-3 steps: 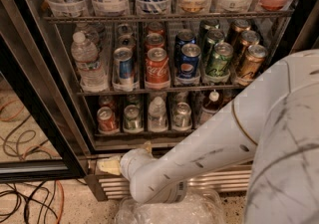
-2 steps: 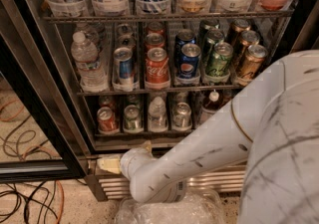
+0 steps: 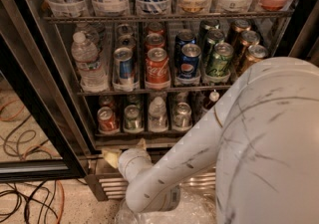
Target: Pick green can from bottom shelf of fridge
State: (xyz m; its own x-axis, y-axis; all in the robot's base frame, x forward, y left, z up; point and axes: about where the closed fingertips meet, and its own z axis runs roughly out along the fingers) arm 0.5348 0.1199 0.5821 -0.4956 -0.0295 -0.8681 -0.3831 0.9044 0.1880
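Observation:
The fridge (image 3: 60, 76) stands open, with its black-framed glass door (image 3: 35, 168) swung to the left. On the dim bottom shelf (image 3: 144, 132) the green can (image 3: 132, 117) stands second from the left, upright in its lane. It is between a red can (image 3: 106, 118) and a clear bottle (image 3: 158, 113). A silver can (image 3: 182, 115) stands further right. My gripper (image 3: 113, 157) is below the shelf edge, in front of the base grille (image 3: 107, 184). It is low and slightly left of the green can and apart from it. My white arm (image 3: 239, 138) fills the lower right.
The middle rack holds a water bottle (image 3: 86, 61), a Coca-Cola can (image 3: 157, 66), a Pepsi can (image 3: 188, 61) and green cans (image 3: 218, 61). Orange and black cables (image 3: 25, 203) lie on the floor at left. Crumpled clear plastic (image 3: 164, 213) lies below the arm.
My arm has shifted slightly and the gripper sits a little nearer the bottom shelf edge. The cans have not moved.

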